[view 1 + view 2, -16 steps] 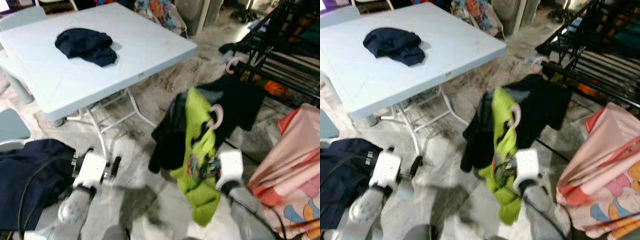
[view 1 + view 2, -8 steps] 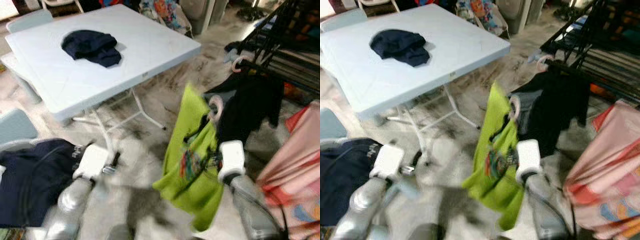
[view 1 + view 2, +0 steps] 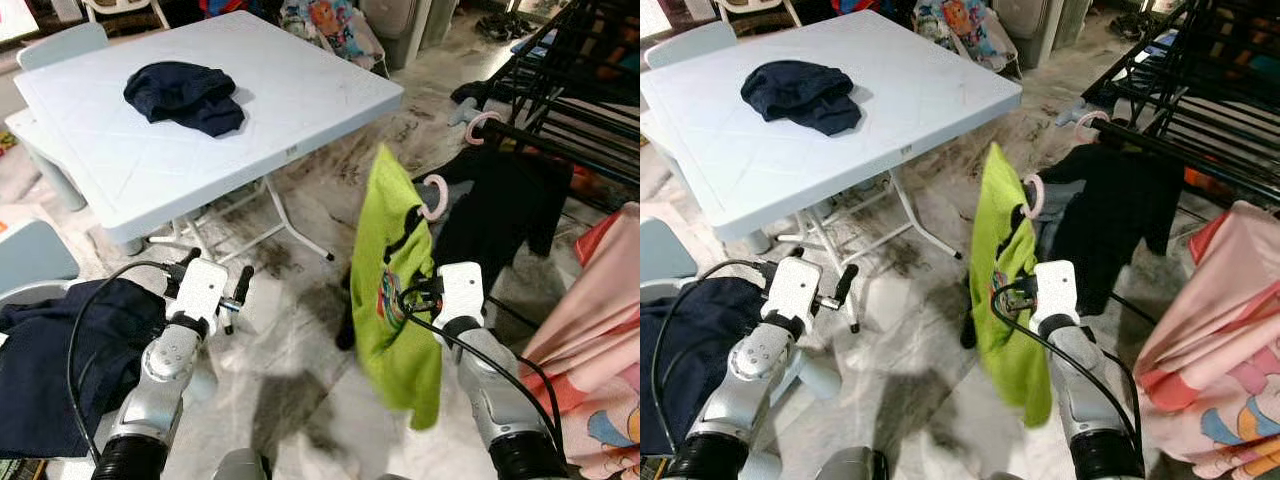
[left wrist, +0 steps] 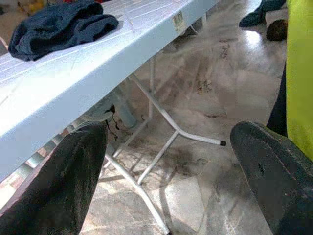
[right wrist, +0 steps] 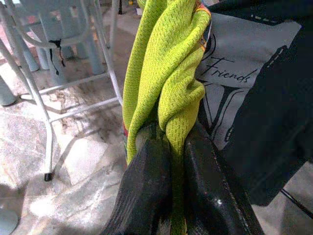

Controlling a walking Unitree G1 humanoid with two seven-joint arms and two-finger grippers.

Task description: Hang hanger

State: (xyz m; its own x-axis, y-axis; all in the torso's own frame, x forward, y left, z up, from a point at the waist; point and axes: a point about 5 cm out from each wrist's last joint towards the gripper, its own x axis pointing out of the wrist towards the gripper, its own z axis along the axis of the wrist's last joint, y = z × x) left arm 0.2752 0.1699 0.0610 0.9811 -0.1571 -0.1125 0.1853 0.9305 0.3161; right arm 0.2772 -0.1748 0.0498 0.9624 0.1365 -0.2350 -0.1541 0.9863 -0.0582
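**Green shirt held up beside the drying rack**

On a marble floor, a white worktop carries a dark garment. The right tool pinches a green shirt on its pink hanger, near the black rack. The left tool gapes wide, holding nothing.

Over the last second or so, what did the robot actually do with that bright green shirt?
The right end effector, clamped on the green shirt with its pink hanger, lifted it up toward the black drying rack; the shirt still hung partly in front of the black garment hanging there. The left end effector stayed open and empty. The navy cloth stayed on the white table.
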